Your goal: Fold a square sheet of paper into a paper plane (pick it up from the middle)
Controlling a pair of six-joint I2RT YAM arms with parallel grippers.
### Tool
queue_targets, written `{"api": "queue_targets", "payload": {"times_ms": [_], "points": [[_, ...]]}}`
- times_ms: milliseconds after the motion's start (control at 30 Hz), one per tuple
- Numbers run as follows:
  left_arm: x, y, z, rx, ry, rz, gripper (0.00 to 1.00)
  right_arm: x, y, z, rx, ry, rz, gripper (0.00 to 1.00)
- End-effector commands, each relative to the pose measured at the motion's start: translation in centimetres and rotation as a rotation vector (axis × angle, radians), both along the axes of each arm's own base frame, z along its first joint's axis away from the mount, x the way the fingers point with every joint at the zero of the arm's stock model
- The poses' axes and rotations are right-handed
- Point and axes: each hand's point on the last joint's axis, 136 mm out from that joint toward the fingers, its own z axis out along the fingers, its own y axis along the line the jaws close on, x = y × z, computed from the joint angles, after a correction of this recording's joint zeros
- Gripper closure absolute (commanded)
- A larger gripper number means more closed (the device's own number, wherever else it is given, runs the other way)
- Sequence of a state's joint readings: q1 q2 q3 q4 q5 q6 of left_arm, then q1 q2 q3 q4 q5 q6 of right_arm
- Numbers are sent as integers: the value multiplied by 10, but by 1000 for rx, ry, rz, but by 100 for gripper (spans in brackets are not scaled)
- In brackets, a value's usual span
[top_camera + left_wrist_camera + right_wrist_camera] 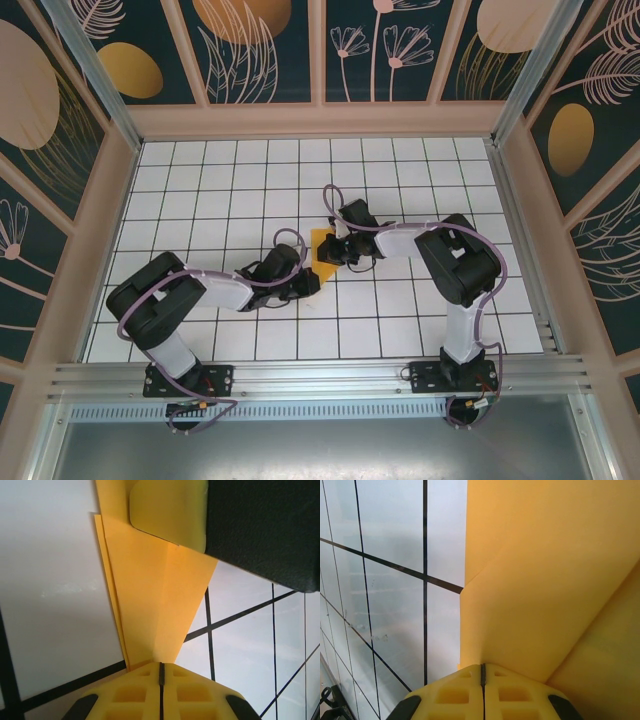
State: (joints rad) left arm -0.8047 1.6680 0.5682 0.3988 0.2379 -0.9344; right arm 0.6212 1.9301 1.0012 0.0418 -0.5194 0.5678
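Observation:
The square sheet of paper (324, 249) is orange-yellow and held just above the middle of the white grid table, folded into a layered, tapering shape with a centre crease, not a finished paper plane. My left gripper (308, 283) is shut on its near end. In the left wrist view the paper (155, 595) narrows down into the closed left gripper (161, 665). My right gripper (345, 250) is shut on the paper's right side. In the right wrist view the paper (545, 575) rises from the closed right gripper (482, 666). The right gripper's yellow finger (170, 510) stops short of the paper's far end.
The white grid table (230, 180) is enclosed by wooden-framed patterned walls (320, 110). Both arms meet at the centre, the left arm (190, 295) low at the left and the right arm (455, 260) at the right. An aluminium rail (320, 378) runs along the near edge.

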Motion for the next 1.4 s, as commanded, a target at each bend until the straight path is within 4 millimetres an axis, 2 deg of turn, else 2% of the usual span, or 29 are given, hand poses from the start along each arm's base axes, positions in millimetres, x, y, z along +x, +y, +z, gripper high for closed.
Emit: {"api": "queue_targets", "payload": {"times_ms": [0,667,1100,1367], "points": [[-43,21,-32,114,155,-44,91,-14,-27,-50,-155,92,-47,91],[-56,29,-38,185,173,-85,93,-14,-30,-57,-170,104,-56,91],[-68,41,-47,240,200,-98,95,-14,-33,-58,-178,109,-62,92],[-71,46,-44,257,194,-110,94,-13,-33,-59,-180,112,-65,92]]}}
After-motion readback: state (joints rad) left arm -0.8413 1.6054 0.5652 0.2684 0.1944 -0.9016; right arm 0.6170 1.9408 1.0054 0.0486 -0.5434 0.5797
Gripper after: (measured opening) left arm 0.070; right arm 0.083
